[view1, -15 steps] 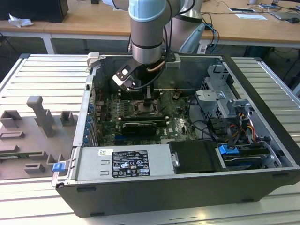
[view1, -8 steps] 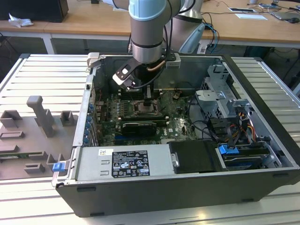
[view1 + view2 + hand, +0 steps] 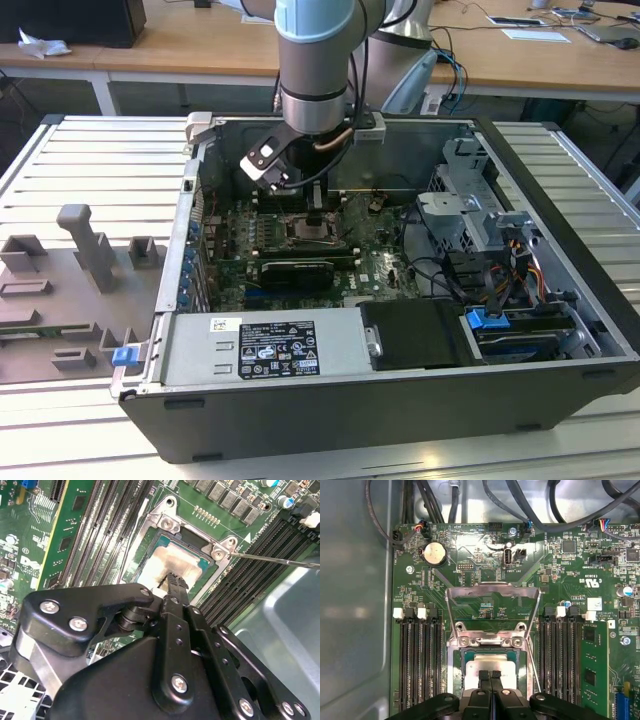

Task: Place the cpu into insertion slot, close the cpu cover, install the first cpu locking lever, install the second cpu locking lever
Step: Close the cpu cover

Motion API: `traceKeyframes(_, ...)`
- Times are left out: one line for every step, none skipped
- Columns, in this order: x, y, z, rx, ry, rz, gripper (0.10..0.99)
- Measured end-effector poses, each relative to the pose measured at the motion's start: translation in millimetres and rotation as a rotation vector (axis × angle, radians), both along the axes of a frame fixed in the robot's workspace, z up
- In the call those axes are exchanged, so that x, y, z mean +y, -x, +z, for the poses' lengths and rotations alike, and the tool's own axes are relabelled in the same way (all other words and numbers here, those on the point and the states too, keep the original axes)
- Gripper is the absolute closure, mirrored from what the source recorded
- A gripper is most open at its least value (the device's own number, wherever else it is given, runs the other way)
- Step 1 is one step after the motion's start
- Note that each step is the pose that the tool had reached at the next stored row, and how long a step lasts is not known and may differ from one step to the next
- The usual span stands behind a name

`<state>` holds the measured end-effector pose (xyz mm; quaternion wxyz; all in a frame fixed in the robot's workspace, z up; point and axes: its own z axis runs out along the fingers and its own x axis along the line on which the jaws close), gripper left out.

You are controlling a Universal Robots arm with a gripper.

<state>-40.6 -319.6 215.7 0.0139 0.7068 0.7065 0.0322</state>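
Gripper (image 3: 490, 676) pinched shut and holding nothing, its tips on or just above the cpu (image 3: 476, 664) seated in the insertion slot (image 3: 454, 675).

In the exterior view the gripper (image 3: 315, 215) reaches straight down into the open computer case (image 3: 300, 420), over the middle of the motherboard (image 3: 385, 270). The cpu lies flat with its pale metal top up and its edges square with the slot's rim; being square, it has no long axis. Memory slots (image 3: 417, 655) flank the slot on two sides, running parallel to its sides. The cpu cover (image 3: 492, 586) is swung open, hinged at the slot's edge away from the gripper, its free edge pointing toward the board edge with the coin cell (image 3: 434, 554). In the second wrist view a thin locking lever (image 3: 272, 559) juts out unlatched from the slot's corner.
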Motion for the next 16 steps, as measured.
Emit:
traceKeyframes(0.0, 0.0, 0.3, -0.0001, 0.000, 0.000, 0.980)
traceKeyframes(0.0, 0.0, 0.6, 0.0000, 0.000, 0.000, 0.980)
traceKeyframes(0.0, 0.0, 0.8, 0.0000, 0.000, 0.000, 0.980)
traceKeyframes(0.0, 0.0, 0.9, -0.0001, 0.000, 0.000, 0.980)
traceKeyframes(0.0, 0.0, 1.0, -0.0001, 0.000, 0.000, 0.980)
traceKeyframes(0.0, 0.0, 1.2, 0.0000, 0.000, 0.000, 0.980)
traceKeyframes(0.0, 0.0, 1.3, 0.0000, 0.000, 0.000, 0.980)
traceKeyframes(0.0, 0.0, 1.4, 0.0000, 0.000, 0.000, 0.980)
traceKeyframes(0.0, 0.0, 1.6, 0.0000, 0.000, 0.000, 0.980)
traceKeyframes(0.0, 0.0, 1.9, 0.0000, 0.000, 0.000, 0.980)
traceKeyframes(0.0, 0.0, 2.1, 0.0000, 0.000, 0.000, 0.980)
traceKeyframes(0.0, 0.0, 2.6, 0.0000, 0.001, 0.000, 0.980)
traceKeyframes(0.0, 0.0, 3.1, 0.0000, 0.001, 0.000, 0.980)
traceKeyframes(0.0, 0.0, 3.5, 0.0000, 0.001, 0.000, 0.980)
traceKeyframes(0.0, 0.0, 3.7, 0.0000, 0.001, 0.000, 0.980)
traceKeyframes(0.0, 0.0, 4.0, -0.0001, 0.002, 0.000, 0.980)
